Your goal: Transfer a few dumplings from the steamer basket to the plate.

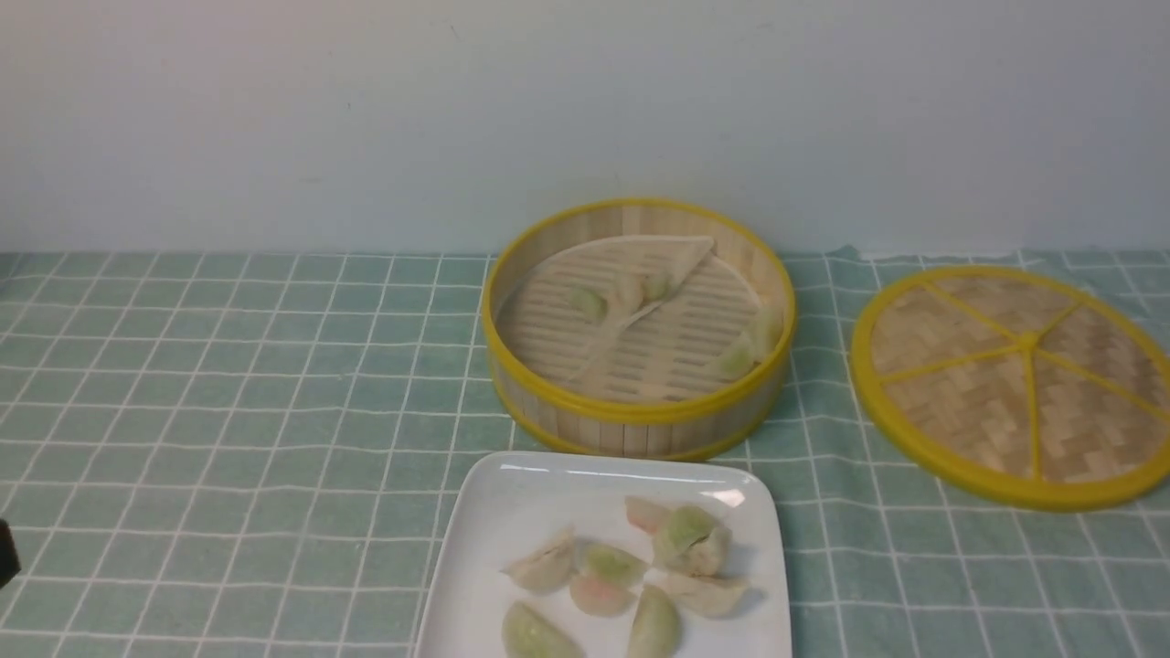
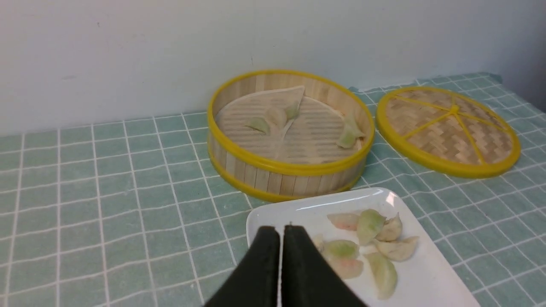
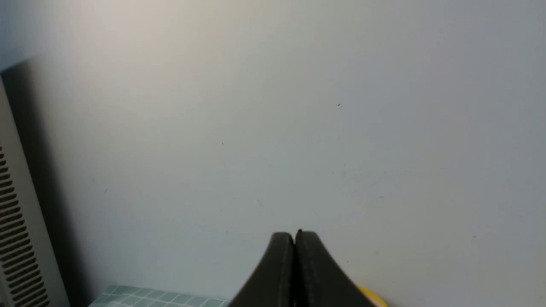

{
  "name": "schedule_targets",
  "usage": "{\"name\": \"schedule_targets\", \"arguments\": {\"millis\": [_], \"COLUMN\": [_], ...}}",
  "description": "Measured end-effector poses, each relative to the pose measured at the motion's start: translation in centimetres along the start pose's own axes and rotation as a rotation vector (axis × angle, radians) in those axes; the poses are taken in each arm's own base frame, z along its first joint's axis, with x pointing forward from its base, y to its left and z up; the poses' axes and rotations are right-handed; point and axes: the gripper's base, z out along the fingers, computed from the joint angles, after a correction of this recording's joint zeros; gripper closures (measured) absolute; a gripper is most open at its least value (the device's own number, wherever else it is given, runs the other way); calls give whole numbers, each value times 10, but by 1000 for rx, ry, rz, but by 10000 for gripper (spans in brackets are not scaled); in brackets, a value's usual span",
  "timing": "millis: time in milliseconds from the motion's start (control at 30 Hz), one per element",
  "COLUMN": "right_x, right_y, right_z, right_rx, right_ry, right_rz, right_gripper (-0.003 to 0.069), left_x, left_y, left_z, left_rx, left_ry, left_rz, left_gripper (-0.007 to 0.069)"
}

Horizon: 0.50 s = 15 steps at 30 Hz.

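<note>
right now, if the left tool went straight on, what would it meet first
Probably the wall behind the steamer basket: the shut left tool points across a corner of the plate toward it. Depth is unclear, but it should pass well above the plate rim.

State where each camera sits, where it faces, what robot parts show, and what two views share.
Front: between the arms, facing forward at steamer basket, plate, lid; only a dark sliver at left edge.
Left wrist: on left arm, behind the shut left gripper, facing those same three.
Right wrist: on right arm, facing the wall past the shut right gripper.
Shared: front and left wrist, all three things.
</note>
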Motion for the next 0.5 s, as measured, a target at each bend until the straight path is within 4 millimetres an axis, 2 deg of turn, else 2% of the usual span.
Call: {"name": "schedule_targets", "arguments": {"millis": [333, 433, 500], "right_x": [0, 0, 0], "right_y": [0, 0, 0], "right_z": [0, 0, 0], "right_rx": [1, 1, 1], "right_ry": [1, 1, 1], "right_rz": [0, 0, 0], "right_gripper": [673, 673, 673], "left_x": [2, 3, 12], "left_y": [1, 3, 7], "left_z": [-1, 1, 10], "left_rx": [-14, -29, -49], "left_ry": [16, -5, -60], "left_rz": [22, 48, 105], "left_gripper": [631, 631, 631]}}
